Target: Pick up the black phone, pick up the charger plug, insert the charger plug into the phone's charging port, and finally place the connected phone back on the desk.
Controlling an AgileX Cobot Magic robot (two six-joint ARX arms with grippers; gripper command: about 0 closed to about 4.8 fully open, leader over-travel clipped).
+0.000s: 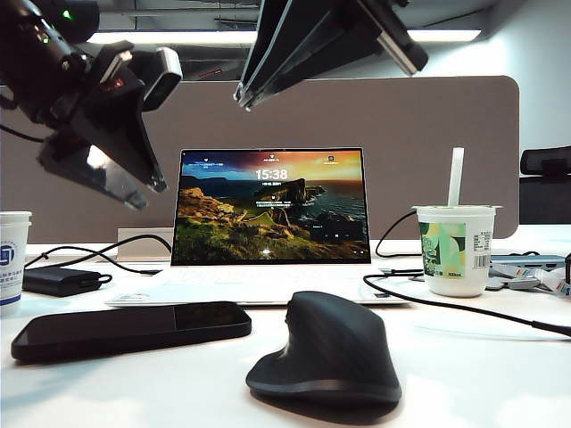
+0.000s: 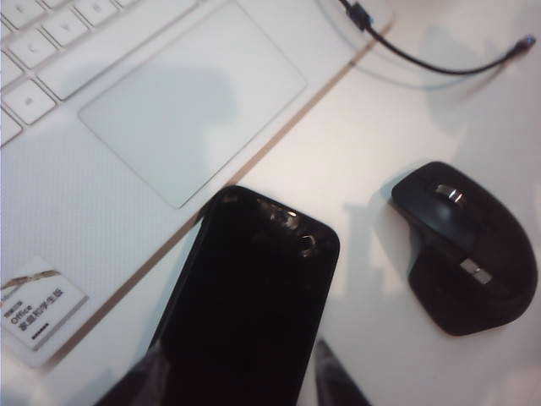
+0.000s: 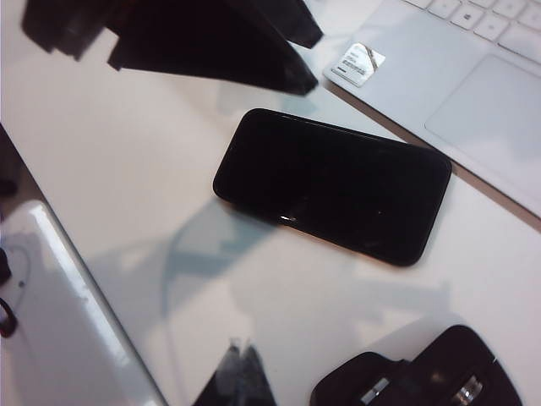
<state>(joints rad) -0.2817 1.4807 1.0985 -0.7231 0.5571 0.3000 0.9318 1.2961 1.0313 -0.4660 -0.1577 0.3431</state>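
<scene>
One phone (image 1: 131, 329), one mouse (image 1: 328, 350), two cups (image 1: 455, 249)

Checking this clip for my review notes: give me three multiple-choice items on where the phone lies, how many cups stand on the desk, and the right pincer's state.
1. The black phone lies:
A. on the laptop keyboard
B. on the desk, in front of the laptop, left of the mouse
C. in the left pincer

2. Cups on the desk:
A. none
B. two
C. four

3. The right pincer is:
A. shut, empty
B. shut on the phone
C. wide open

Key: B, phone flat on the desk; B, one cup with straw at right, another cup at the left edge; A, fingers together above the desk.
</scene>
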